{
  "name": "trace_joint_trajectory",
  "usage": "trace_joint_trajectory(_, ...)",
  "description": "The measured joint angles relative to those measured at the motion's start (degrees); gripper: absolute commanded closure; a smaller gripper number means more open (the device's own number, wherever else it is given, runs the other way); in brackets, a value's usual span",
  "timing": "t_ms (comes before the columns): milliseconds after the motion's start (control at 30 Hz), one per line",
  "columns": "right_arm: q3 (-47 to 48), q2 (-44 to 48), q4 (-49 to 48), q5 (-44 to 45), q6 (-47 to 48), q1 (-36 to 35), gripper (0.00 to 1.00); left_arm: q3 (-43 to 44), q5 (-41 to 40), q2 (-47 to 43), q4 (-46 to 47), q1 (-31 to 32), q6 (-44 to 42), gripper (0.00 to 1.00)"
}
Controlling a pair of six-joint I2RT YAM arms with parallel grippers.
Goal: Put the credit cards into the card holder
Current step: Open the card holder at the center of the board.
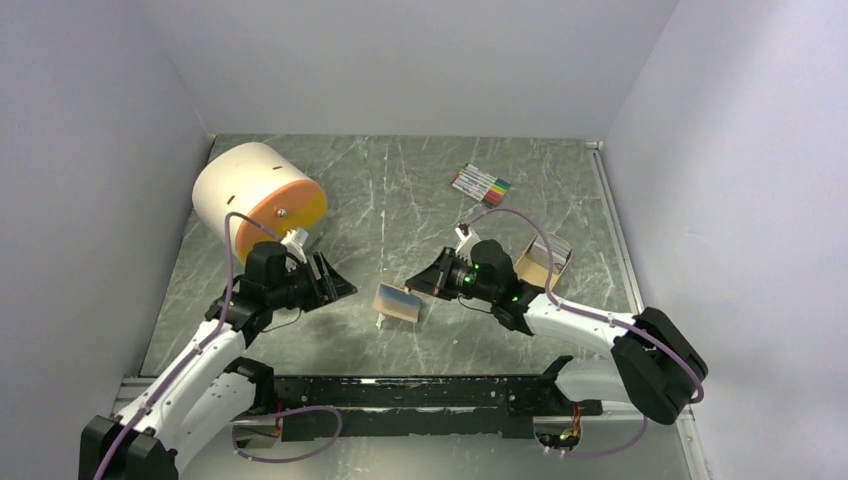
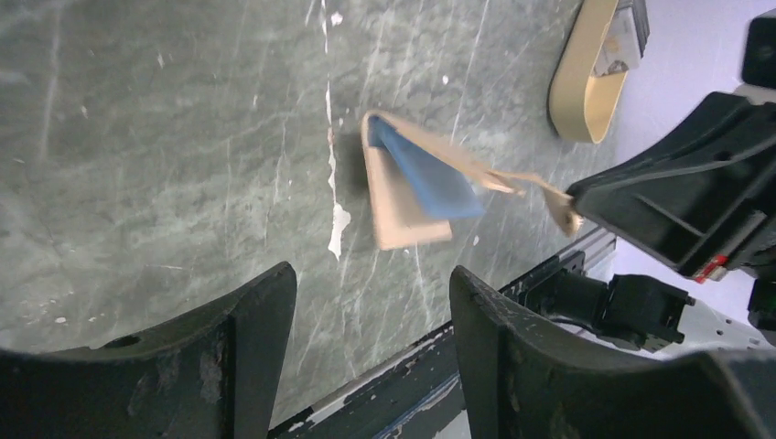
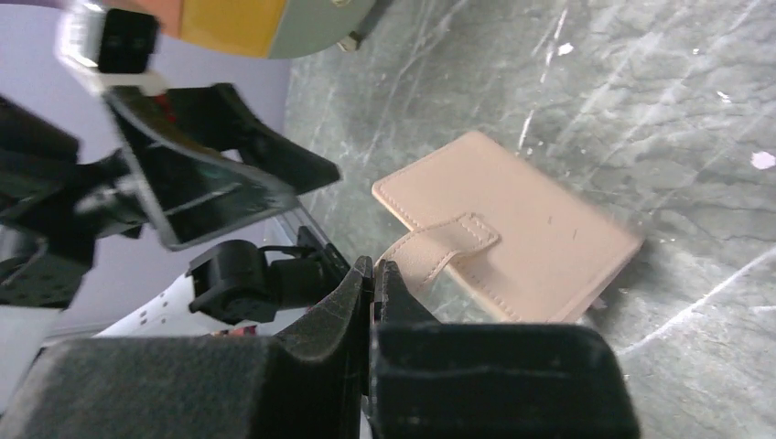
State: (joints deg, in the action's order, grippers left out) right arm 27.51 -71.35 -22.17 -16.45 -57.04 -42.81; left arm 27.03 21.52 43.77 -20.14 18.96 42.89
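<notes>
The tan card holder (image 1: 398, 302) hangs above mid-table, partly open, with blue-clear sleeves (image 2: 430, 178) showing inside. My right gripper (image 1: 418, 283) is shut on its snap tab (image 3: 439, 247) and holds the tab stretched out from the wallet; its fingers (image 3: 357, 293) are pressed together. My left gripper (image 1: 338, 280) is open and empty, just left of the card holder (image 2: 403, 197), apart from it. The whitish-grey credit cards (image 1: 558, 246) stand in the tan tray (image 1: 533, 266) behind my right arm; they also show in the left wrist view (image 2: 627, 37).
A large white and orange cylinder (image 1: 258, 190) lies on its side at the back left, close behind my left arm. A bundle of coloured marker pens (image 1: 481, 185) lies at the back. A black rail (image 1: 420, 390) runs along the near edge.
</notes>
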Motion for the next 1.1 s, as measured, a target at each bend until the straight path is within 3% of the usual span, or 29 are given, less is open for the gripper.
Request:
trace_joint_trajectory(200,-1.55,1.38,-1.57,-1.16,-1.6,0.02,1.0,-5.29,3.74,3.28,7.65,0.22,3.67,0.33)
trace_joint_trajectory(500,-2.45,0.2,-0.24,-0.83,-0.57,3.06,1.0,-5.68,4.9,8.44,14.73,2.73,5.14,0.41)
trace_joint_trajectory(800,1.36,-7.28,1.16,-2.99,1.88,11.43,1.0,-5.88,4.55,10.58,17.35,5.11,6.25,0.45)
trace_joint_trajectory(1100,5.14,-16.94,2.12,-6.19,4.48,18.14,1.0,-5.88,3.74,16.35,20.96,7.65,6.91,0.39)
